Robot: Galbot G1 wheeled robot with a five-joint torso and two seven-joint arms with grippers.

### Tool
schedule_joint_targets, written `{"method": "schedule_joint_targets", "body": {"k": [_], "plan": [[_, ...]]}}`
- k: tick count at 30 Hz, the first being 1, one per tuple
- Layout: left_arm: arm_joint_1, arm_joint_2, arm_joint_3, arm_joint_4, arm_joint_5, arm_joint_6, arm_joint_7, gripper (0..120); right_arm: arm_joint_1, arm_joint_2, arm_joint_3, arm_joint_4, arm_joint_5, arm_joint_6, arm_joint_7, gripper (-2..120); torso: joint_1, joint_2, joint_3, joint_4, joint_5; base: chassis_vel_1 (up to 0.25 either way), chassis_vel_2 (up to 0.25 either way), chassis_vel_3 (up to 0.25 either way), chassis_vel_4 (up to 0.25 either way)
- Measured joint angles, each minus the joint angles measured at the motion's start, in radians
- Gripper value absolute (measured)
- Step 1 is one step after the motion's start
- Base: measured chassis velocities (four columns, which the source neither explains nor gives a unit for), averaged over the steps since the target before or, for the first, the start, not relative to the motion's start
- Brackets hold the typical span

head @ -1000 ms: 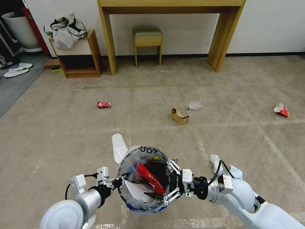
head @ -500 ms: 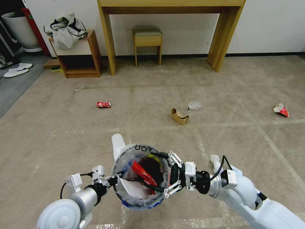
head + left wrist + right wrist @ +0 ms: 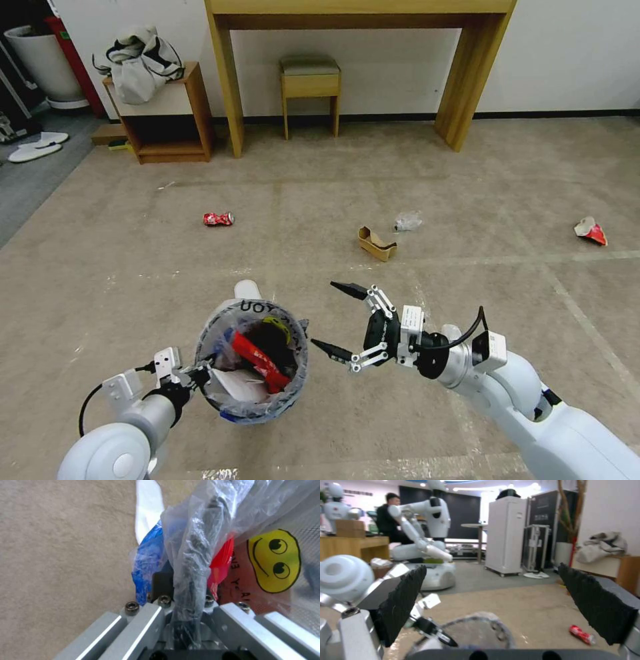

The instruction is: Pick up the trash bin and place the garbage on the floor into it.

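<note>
Your bin [image 3: 252, 363] is a small round tub with a blue band, lined with a clear bag printed in black letters and a yellow smiley. Inside it you can see a red wrapper [image 3: 260, 360] and something white. It hangs over the carpet [image 3: 133, 267], held at its left rim by your left gripper [image 3: 190, 379], whose jaws are clamped on the rim and bag; the left wrist view shows the plastic bunched between them.

Your right gripper [image 3: 339, 319] sits just to the right of the bin, clear of it, jaws spread wide and empty. A second ago it was over the bin's mouth with the wrapper at its tips; since then it has pulled out to the right, and the bin has shifted left.

Beyond the bin, a white slipper [image 3: 247, 289] pokes out past its far rim. Farther off lie the can [image 3: 218, 219], the cardboard [image 3: 377, 243], the plastic wad [image 3: 407, 221], and a red scrap [image 3: 591, 231] well to the right.
</note>
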Motion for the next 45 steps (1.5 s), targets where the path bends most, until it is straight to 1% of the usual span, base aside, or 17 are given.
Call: {"method": "schedule_joint_targets", "body": {"k": [5,8,12,15,18,19,21,25,27,33,34,36,39,42,45], "plan": [[0.002,-0.007,0.001,0.001,0.01,-0.002,0.003,0,-0.011,0.019,0.032,-0.064,-0.018,0.013,0.001,100,0.0,0.0,0.0,-0.0001,0.0002,0.0,0.0,0.0,0.0],[-0.001,-0.009,0.013,0.006,0.031,-0.007,0.015,0,-0.014,0.034,0.062,-0.135,-0.037,0.025,0.001,100,0.0,0.0,0.0,0.0,0.0,0.0,0.0,0.0,0.0],[-0.01,-0.011,0.023,0.013,0.049,-0.01,0.023,0,-0.013,0.044,0.088,-0.183,-0.056,0.027,0.015,100,0.0,0.0,0.0,0.0,0.0001,0.0,0.0,0.0,0.0],[-0.02,-0.013,0.031,0.019,0.061,-0.013,0.03,0,-0.014,0.051,0.11,-0.219,-0.069,0.023,0.042,100,0.0,0.0,0.0,0.0,0.0,0.0,0.0,0.0,0.0],[-0.036,-0.018,0.04,0.027,0.085,-0.018,0.043,0,-0.026,0.068,0.166,-0.283,-0.096,0.007,0.101,100,0.0,0.0,0.0,0.0,0.0,0.0,0.0,0.0,0.0],[-0.036,-0.018,0.04,0.027,0.085,-0.018,0.043,0,-0.026,0.068,0.166,-0.283,-0.096,0.007,0.101,100,0.0,0.0,0.0,0.0,0.0,0.0,0.0,0.0,0.0],[-0.043,-0.024,0.042,0.029,0.096,-0.021,0.05,0,-0.038,0.092,0.211,-0.35,-0.13,0.009,0.134,100,0.0,0.0,0.0,-0.0002,0.0,0.0,0.0,0.0,0.0],[-0.047,-0.029,0.042,0.032,0.1,-0.024,0.055,0,-0.046,0.109,0.238,-0.398,-0.147,0.02,0.144,100,0.0,0.0,0.0,0.0,0.0,0.0,0.0,0.0,0.0],[-0.056,-0.035,0.044,0.041,0.105,-0.027,0.055,0,-0.053,0.124,0.256,-0.44,-0.169,0.042,0.146,100,0.0,0.0,0.0,-0.0002,0.0002,0.0,0.0,0.0,0.0],[-0.056,-0.032,0.042,0.046,0.109,-0.031,0.063,0,-0.042,0.127,0.242,-0.462,-0.194,0.049,0.152,100,0.0,0.0,0.0,-0.0001,0.0,0.0,0.0,0.0,0.0],[-0.058,-0.029,0.041,0.047,0.109,-0.032,0.065,0,-0.032,0.125,0.236,-0.468,-0.195,0.048,0.16,100,0.0,0.0,0.0,0.0004,0.0,0.0,0.0,0.0,0.0],[-0.06,-0.027,0.041,0.048,0.109,-0.032,0.065,0,-0.028,0.124,0.234,-0.471,-0.196,0.048,0.163,100,0.0,0.0,0.0,0.0005,-0.0002,0.0,0.0,0.0,0.0],[-0.074,-0.019,0.045,0.057,0.106,-0.032,0.066,0,-0.017,0.123,0.235,-0.489,-0.201,0.045,0.189,100,0.0,0.0,0.0,-0.0001,-0.0001,0.0,0.0,0.0,0.0],[-0.083,-0.018,0.045,0.062,0.104,-0.032,0.066,0,-0.003,0.128,0.246,-0.527,-0.21,0.045,0.202,100,0.0,0.0,0.0,-0.0001,-0.0001,0.0,0.0,0.0,0.0],[-0.09,-0.013,0.045,0.067,0.101,-0.033,0.069,0,0.017,0.129,0.26,-0.594,-0.222,0.053,0.213,100,0.0,0.0,0.0,-0.0001,0.0,0.0,0.0,0.0,0.0]]}}
